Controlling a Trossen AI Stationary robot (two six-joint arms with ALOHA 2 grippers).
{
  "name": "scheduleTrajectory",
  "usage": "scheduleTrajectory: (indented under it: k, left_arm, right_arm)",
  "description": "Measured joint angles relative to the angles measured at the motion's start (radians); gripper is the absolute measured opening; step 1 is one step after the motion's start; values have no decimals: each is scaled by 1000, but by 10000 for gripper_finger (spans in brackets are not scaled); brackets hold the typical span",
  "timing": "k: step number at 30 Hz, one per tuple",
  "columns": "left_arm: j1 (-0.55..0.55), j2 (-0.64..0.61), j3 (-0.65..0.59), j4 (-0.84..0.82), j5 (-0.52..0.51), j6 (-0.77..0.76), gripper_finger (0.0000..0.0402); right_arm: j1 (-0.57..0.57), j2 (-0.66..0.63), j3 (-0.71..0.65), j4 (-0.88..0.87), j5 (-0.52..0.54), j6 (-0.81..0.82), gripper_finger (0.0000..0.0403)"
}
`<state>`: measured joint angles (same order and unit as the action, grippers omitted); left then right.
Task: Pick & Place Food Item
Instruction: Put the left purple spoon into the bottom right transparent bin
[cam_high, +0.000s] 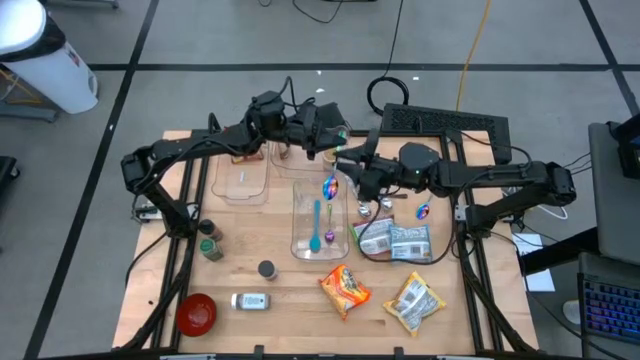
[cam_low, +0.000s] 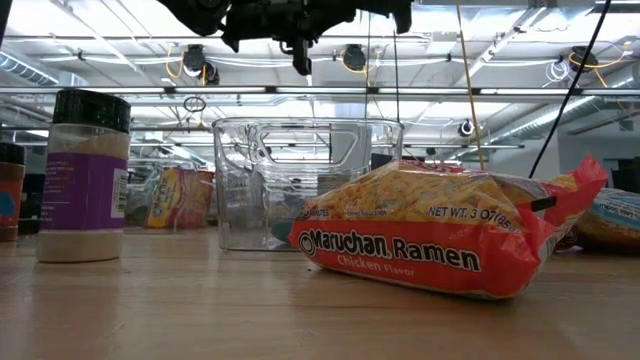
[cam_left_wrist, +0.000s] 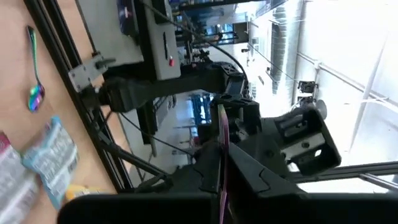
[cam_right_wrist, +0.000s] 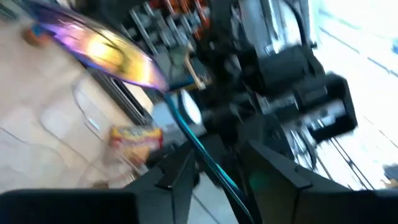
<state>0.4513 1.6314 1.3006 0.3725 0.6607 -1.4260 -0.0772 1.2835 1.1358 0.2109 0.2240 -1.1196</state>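
Left gripper clamped tight on iridescent spoon handle, raised over clear bin.
Right gripper just right of it, fingers parted around same spoon, not gripping; ramen packet lying flat, near side, well apart.

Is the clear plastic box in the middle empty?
No. The clear plastic box holds a teal plastic spoon and a small purple piece, seen from above.

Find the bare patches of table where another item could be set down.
Free: the front middle between the small white jar and the Maruchan ramen pack, and the left edge beyond the spice jars. Crowded: the right side around the snack bags and clear bin.
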Motion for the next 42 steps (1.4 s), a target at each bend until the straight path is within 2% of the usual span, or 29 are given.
scheduleTrajectory:
  k: [9,14,18,23,28,32,36,42]
  left_arm:
    - [-1,-13,1,-3,-58,73,5]
    - [-18,-11,0,-74,-87,107,8]
    - [-49,-11,-36,-83,-112,130,6]
    - [-77,-11,-120,-36,-140,113,5]
    - [-110,-11,-265,208,-170,12,7]
    - [-138,-11,-386,372,-238,-73,6]
    - [-180,-11,-463,388,-294,-87,5]
    - [-226,-11,-491,327,-365,-34,5]
  right_arm:
    - [0,-60,0,-23,101,7,179]
    - [-2,-104,-3,-108,156,77,185]
    - [-1,-152,-56,-124,197,132,182]
    - [-1,-228,-150,-111,231,173,182]
    - [1,-307,-230,-110,256,241,181]
    - [1,-347,-274,-110,255,281,181]
    - [1,-355,-301,-110,255,328,181]
    - [1,-346,-329,-110,253,384,180]
